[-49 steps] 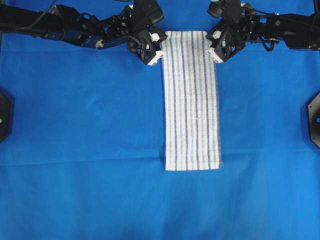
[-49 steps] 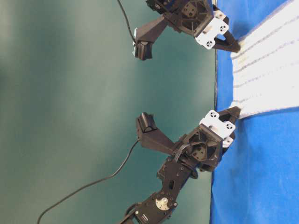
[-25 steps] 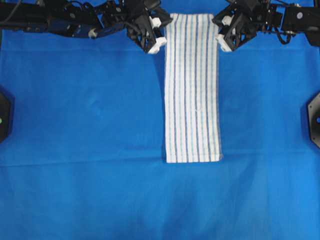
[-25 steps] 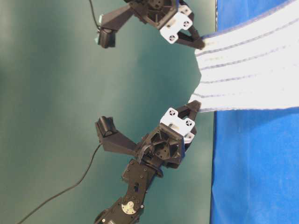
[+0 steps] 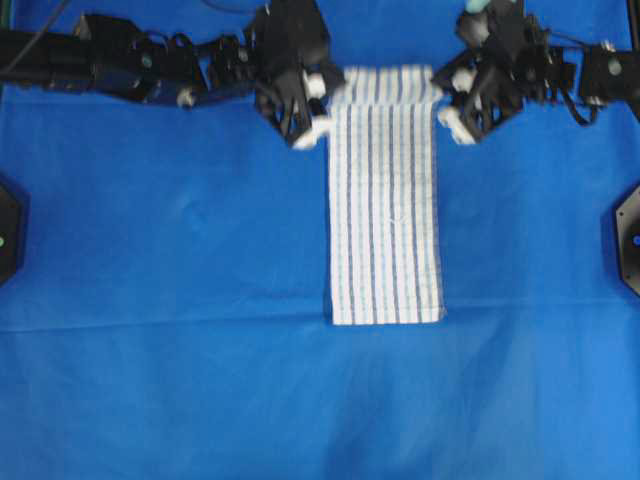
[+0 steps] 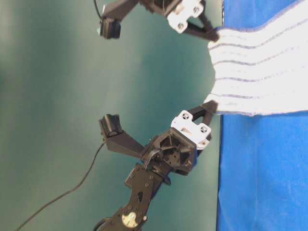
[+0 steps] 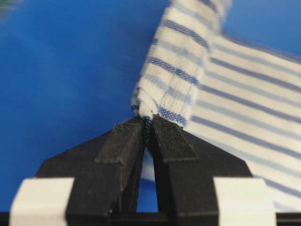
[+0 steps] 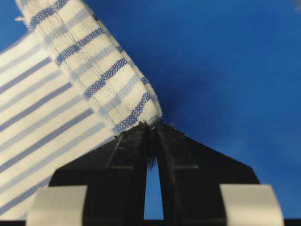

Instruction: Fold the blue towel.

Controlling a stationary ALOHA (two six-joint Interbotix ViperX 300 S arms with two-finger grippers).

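Your left gripper (image 5: 325, 103) and right gripper (image 5: 440, 100) each pinch a far corner of the blue-striped white towel (image 5: 386, 215), jaws pressed together on the cloth. Those corners hang lifted above the blue table covering (image 5: 160, 300); the towel's near end lies flat on it.

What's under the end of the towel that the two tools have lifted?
Under the raised end of the blue-striped white towel, between the left tool and right tool, lies more of the same towel, flat on the blue table covering. Whatever is beneath that flat part is covered.
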